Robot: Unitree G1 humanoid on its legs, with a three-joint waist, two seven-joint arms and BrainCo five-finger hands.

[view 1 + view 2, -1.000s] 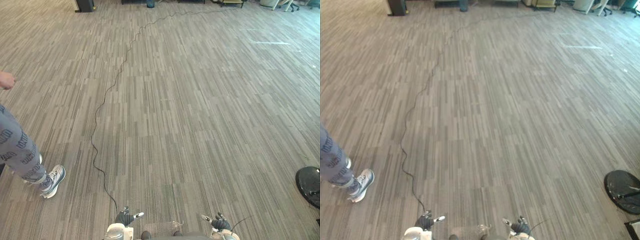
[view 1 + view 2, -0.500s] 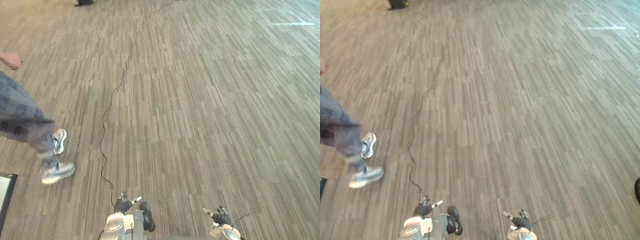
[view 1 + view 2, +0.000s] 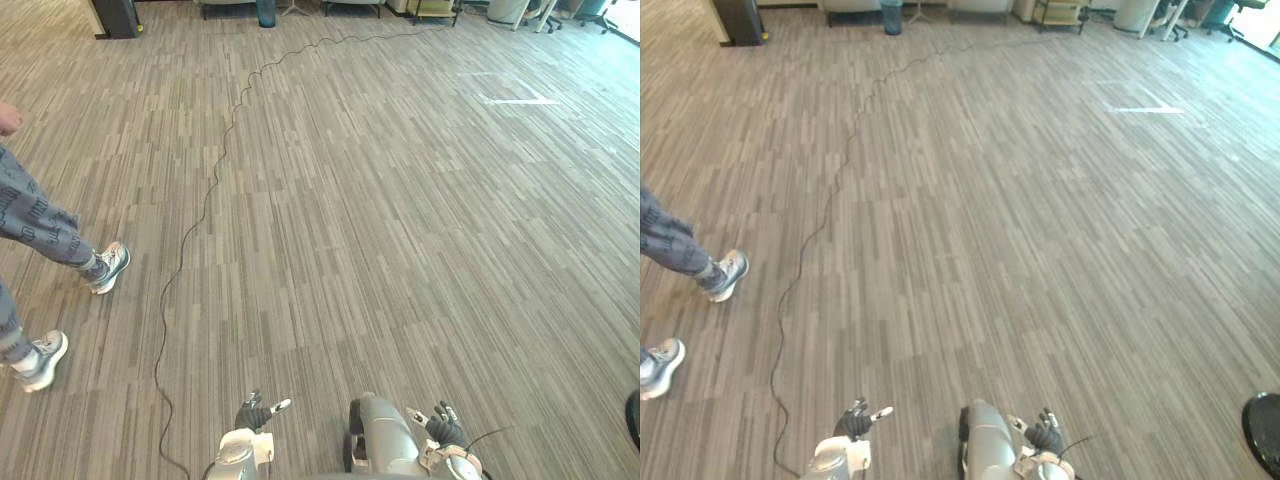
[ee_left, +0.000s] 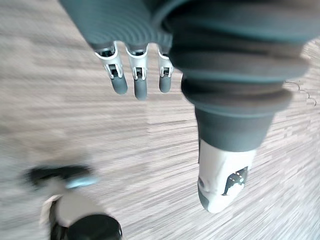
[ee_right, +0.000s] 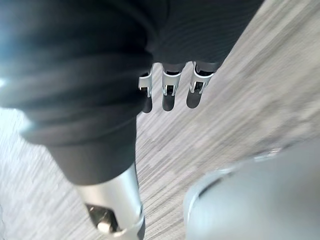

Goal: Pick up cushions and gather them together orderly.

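- Where the cushions lay could not be told from these views; both hands were empty.
- The left hand sat low at the near edge of the head views, above the floor. Its fingers were straight and side by side, dark tips pointing down, with the thumb held well apart from them and nothing between.
- The right hand showed just right of it, also at the near edge. Its fingers hung relaxed in a loose row over bare floor, holding nothing.
- The floor was a grey-brown covering of narrow striped planks or tiles, laid in staggered blocks and running far back into a large open room.
- A short white tape mark lay on the floor far off to the right.
- A person's legs in grey patterned trousers came in at the left, with pale trainers: one shoe farther out, the other nearer the robot and well apart from it. The person's hand showed at the left edge.
- A black round object was cut off at the lower right edge.
- Along the far side stood a dark upright box, a dark bin, a low shelf unit and office chairs at the far right.
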